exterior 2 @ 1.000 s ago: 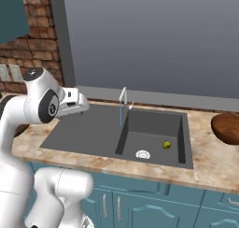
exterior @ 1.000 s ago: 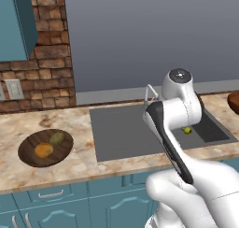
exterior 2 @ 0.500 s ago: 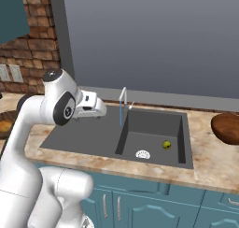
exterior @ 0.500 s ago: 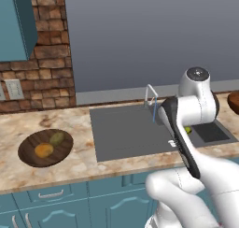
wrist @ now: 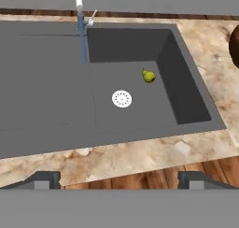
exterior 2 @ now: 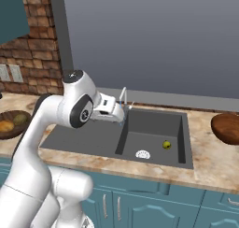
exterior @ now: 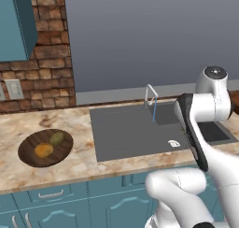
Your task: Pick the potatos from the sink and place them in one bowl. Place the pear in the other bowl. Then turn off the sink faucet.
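A white robot arm reaches over a dark grey sink (exterior 2: 84,136) set in a speckled stone bench (exterior: 70,164). Its fingers (wrist: 119,180) are spread fully wide and hold nothing.

In the hand view, a small yellow-green pear (wrist: 149,76) lies on the floor of the deep well, at about two o'clock from the white drain (wrist: 122,99). A thin stream of water (wrist: 83,38) falls from the faucet (exterior 2: 124,97) at the well's eleven o'clock corner.

The likely risk: the round pear could roll away from the closing fingers, or the arm could clip the slim faucet or the well wall on the way down.

The dark wooden bowl (exterior: 28,150) on the left holds an orange fruit and a green one. The reddish bowl (exterior 2: 226,127) on the right appears empty.
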You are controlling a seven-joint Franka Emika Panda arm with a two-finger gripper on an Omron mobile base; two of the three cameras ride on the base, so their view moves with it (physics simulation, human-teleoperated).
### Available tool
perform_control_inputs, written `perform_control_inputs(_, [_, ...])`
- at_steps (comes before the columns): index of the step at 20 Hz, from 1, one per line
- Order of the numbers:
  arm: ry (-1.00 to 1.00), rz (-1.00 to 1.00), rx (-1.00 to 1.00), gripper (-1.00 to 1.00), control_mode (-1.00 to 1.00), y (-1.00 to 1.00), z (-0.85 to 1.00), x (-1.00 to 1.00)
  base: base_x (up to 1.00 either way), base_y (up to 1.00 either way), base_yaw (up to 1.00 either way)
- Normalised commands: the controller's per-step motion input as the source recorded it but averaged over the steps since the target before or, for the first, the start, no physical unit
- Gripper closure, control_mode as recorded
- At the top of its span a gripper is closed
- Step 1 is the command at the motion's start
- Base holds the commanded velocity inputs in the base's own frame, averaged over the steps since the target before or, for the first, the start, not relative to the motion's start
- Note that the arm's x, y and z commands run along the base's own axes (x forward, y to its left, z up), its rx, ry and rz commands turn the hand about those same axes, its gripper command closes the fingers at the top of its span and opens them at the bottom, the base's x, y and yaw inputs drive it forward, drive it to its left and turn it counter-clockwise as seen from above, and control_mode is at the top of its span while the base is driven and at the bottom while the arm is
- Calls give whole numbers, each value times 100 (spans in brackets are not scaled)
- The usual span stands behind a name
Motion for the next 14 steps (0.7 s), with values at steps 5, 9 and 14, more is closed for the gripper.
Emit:
perform_control_inputs(5, [0, -13, 3, -100, -100, -47, 0, 0, 0, 0, 0])
perform_control_inputs(9, [0, -10, 2, -100, -100, -36, 0, 1, 0, 0, 0])
perform_control_inputs(14, [0, -7, 0, -100, -100, -29, 0, 9, 0, 0, 0])
